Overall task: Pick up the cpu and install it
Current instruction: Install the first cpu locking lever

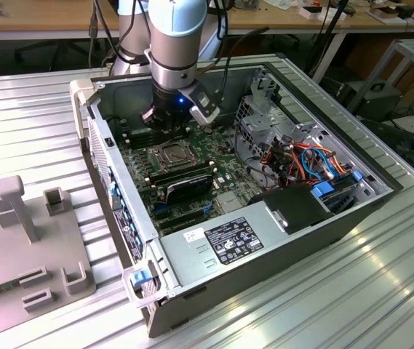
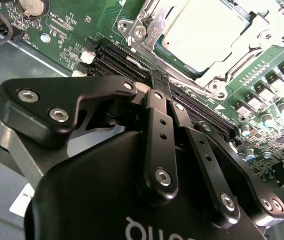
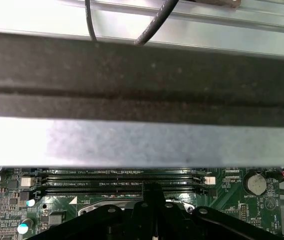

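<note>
Open grey metal computer case (image 1: pixel 279 240) lying on ribbed aluminium tabletop (image 1: pixel 39 109); wooden desks (image 1: pixel 39 18) behind; black end effector (image 2: pixel 162 82) pinched narrow, holding nothing, hovering beside silver-grey square cpu (image 2: pixel 201 30) sitting in socket.

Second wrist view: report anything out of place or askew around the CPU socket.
Nothing stands out. The cpu lies flat and square inside the socket frame. The gripper, fingers closed together and empty, sits over the memory slots beside it.
</note>
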Robot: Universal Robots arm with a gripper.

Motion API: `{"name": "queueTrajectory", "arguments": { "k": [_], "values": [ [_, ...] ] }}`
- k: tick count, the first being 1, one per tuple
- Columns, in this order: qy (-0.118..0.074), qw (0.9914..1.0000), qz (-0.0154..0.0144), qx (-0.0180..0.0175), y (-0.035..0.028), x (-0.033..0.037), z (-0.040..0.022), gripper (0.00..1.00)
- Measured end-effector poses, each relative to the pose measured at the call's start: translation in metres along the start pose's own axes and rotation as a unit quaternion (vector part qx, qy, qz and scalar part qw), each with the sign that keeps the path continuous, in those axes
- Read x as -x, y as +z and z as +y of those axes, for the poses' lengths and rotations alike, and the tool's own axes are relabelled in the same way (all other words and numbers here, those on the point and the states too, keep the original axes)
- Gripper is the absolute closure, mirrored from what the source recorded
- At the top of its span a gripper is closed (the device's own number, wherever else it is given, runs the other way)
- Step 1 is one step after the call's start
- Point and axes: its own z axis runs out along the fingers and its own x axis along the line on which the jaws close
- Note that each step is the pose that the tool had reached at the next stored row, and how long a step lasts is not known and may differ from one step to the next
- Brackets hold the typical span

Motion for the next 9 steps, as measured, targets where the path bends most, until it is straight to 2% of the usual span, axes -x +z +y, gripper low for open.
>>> {"name": "queueTrajectory", "arguments": {
  "k": [3, 9],
  "values": [
    [0.000, 1.00000, -0.0002, -0.0001, 0.0010, 0.0008, -0.0001, 0.89],
    [0.000, 1.00000, 0.0000, -0.0026, 0.0029, 0.0012, -0.0004, 0.89]
  ]
}}
